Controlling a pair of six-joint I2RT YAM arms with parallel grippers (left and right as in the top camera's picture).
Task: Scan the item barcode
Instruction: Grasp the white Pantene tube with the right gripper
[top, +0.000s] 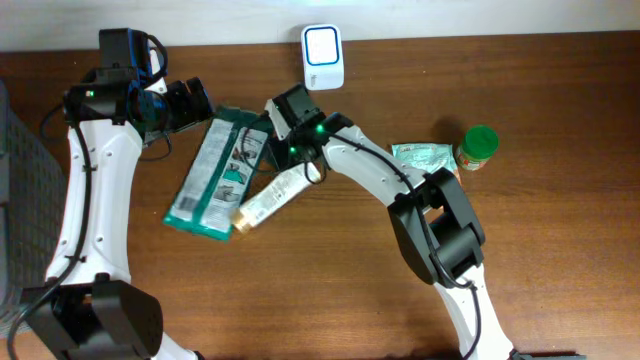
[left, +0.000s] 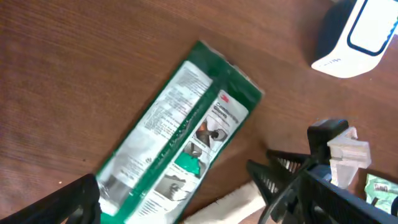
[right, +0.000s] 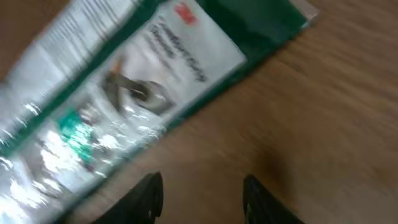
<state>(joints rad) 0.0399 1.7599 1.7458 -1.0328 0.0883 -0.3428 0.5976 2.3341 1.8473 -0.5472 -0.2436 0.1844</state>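
Evidently at the pick-up step, the right claw (right: 202, 184) hangs spread and empty beside the green packet (top: 215, 170) lying flat near the surface's (top: 560, 250) far edge, so next it must pinch the white tube; the left claw (top: 203, 108) gapes too.

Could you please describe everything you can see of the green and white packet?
The packet is a long, flat, glossy plastic pouch, green-edged with white printed panels, pictures and a red logo. It lies flat and slanted on the wooden table, unheld; the white tube appears to touch its lower edge.
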